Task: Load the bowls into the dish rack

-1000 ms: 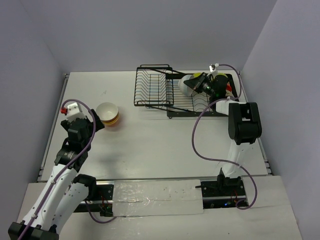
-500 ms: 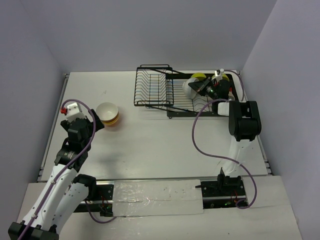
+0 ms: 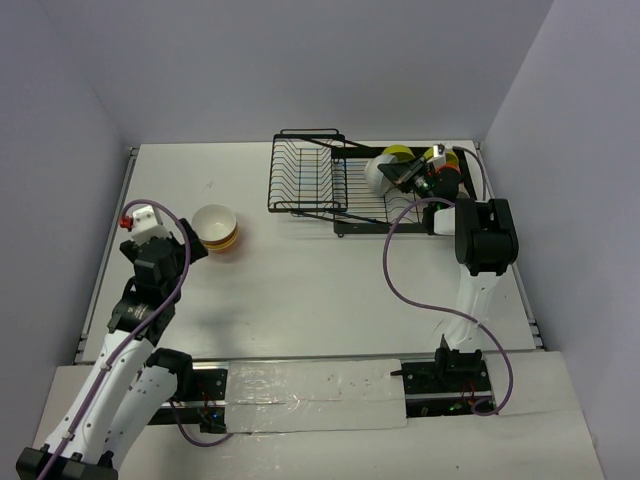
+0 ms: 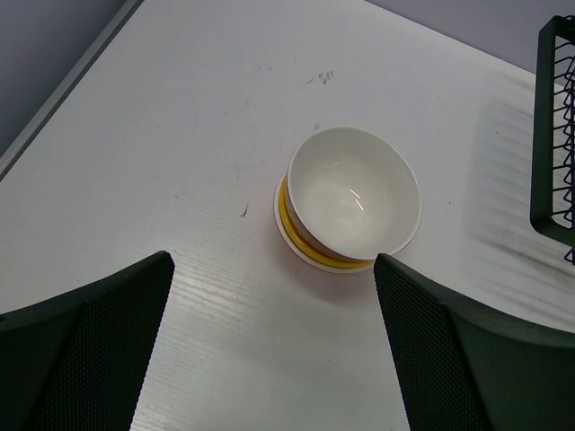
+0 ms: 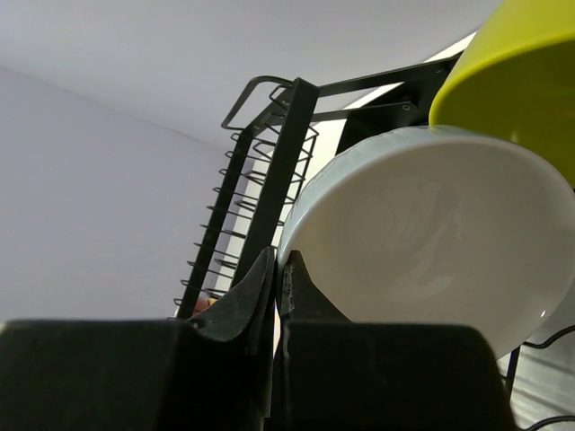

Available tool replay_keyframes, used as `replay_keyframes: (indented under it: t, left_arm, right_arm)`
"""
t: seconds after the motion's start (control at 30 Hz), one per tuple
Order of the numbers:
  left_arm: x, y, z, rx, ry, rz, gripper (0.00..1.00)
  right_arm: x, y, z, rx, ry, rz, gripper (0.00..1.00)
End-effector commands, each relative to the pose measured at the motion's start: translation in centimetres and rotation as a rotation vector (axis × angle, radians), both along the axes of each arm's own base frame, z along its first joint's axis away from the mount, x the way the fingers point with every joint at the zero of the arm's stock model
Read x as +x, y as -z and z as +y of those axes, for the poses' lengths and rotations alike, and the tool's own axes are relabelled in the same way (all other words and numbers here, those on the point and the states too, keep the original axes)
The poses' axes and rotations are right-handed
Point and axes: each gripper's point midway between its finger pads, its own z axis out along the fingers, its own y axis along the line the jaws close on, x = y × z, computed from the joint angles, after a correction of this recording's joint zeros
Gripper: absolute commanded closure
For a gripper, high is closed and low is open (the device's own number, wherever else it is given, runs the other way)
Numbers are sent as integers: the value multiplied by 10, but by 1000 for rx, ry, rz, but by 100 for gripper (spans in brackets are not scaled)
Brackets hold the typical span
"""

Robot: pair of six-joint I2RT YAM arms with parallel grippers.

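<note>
Top: dish rack (image 3: 310,180) sits at the bench (image 3: 300,290) far edge, toward the right corner. The right gripper (image 3: 408,176) is over it, with the white bowl (image 3: 380,173) on edge just beside the lime-green bowl (image 3: 397,155). The bowl stack (image 3: 217,226) is near the left edge.
Left wrist: left gripper (image 4: 271,265) wide open and empty, stack just ahead.
Right wrist: jaws closed, apparently pinching the white bowl's rim.
Seat the rim between prongs before letting go.
No readable labels.
</note>
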Motion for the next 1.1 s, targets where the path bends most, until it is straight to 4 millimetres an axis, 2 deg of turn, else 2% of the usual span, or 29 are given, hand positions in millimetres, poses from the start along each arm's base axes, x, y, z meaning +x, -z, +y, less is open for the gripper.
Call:
replay_keyframes:
  t: [0.0, 0.37, 0.73, 0.77, 1.07]
  left_arm:
    - [1, -9, 0, 0, 0, -36, 1]
    - [0, -12, 0, -3, 3, -46, 1]
    - [-1, -14, -1, -4, 9, -51, 1]
    - [-1, -15, 0, -4, 10, -57, 1]
    - [-3, -15, 0, -3, 10, -59, 1]
  right_arm:
    - [-2, -29, -5, 24, 27, -130, 100]
    - [-9, -11, -21, 24, 153, -72, 100]
    - [-5, 2, -31, 57, 226, -44, 95]
    - [-5, 3, -29, 58, 214, -46, 100]
    - [0, -11, -20, 69, 158, -110, 100]
